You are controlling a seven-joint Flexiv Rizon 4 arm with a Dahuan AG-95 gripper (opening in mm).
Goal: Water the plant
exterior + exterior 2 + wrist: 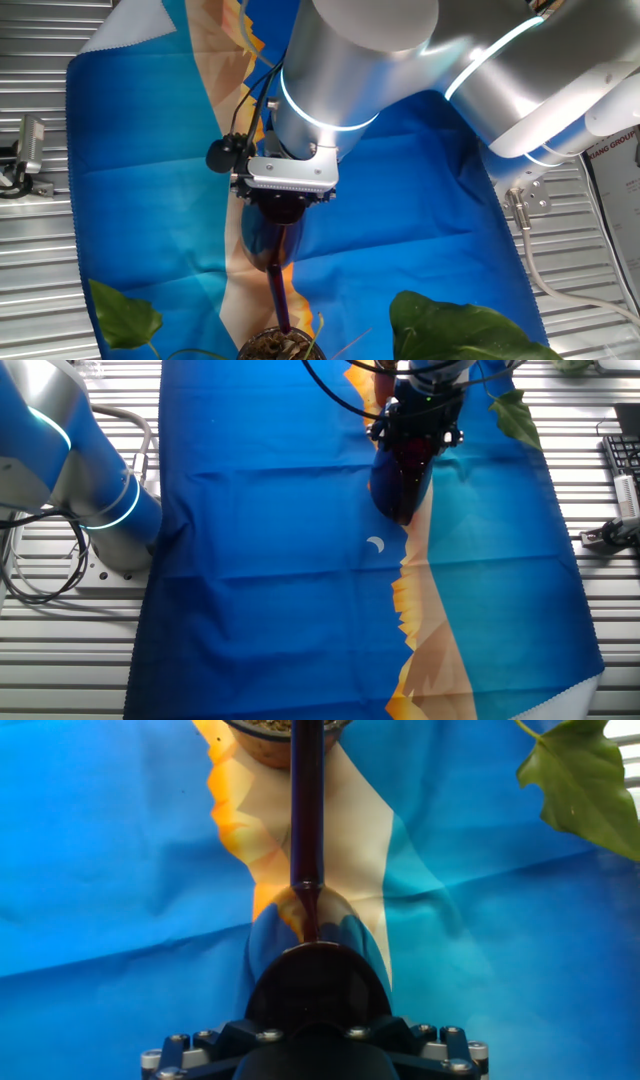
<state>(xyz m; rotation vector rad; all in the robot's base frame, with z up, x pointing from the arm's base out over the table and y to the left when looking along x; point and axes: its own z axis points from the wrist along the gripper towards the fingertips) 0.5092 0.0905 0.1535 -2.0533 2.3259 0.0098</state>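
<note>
The plant shows as a small round pot [281,347] of brown soil with broad green leaves [460,325] on either side; the pot [262,730] lies at the top edge of the hand view. My gripper [288,208] is shut on a dark red watering vessel [268,245]. The vessel's long spout [305,810] reaches forward, and its tip lies over the pot's soil. Its round body [318,985] shows beyond my fingers in the hand view. From the other fixed view, the gripper [420,428] holds the vessel [402,485] above the cloth.
A blue, orange and white cloth [400,200] covers the slatted metal table [590,620]. One leaf [580,780] hangs at the right of the spout. The arm's base [100,510] stands left of the cloth. A clamp [25,150] and a keyboard [625,460] lie at the table's sides.
</note>
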